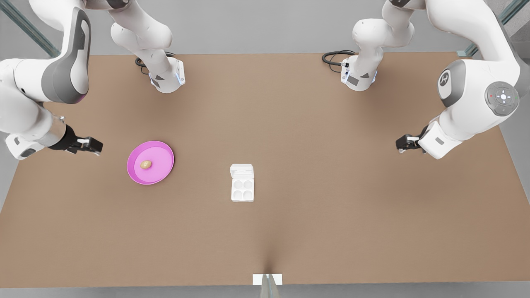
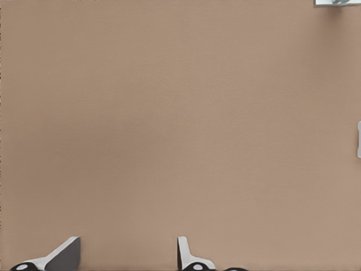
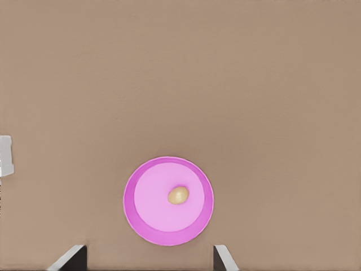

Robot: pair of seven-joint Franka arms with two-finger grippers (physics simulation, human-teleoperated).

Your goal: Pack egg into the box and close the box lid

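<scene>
The tan egg (image 1: 145, 164) lies on a round pink plate (image 1: 159, 174) on the front view's left. My right gripper (image 1: 85, 145) hovers open just beyond the plate's left side; its wrist view has the egg (image 3: 178, 195) and plate (image 3: 144, 220) just ahead of the fingertips (image 3: 72, 255). The white box (image 1: 242, 189) sits mid-table with its four cups bare and the box lid (image 1: 242, 169) swung open on the far side. My left gripper (image 1: 403, 143) waits open over bare table on the front view's right, far from the box (image 2: 359, 138).
The brown table (image 1: 331, 231) stretches wide around the plate and the box. Both arm bases (image 1: 167, 78) and their black cables sit along the far edge. A small white marker (image 1: 267, 279) lies at the near edge.
</scene>
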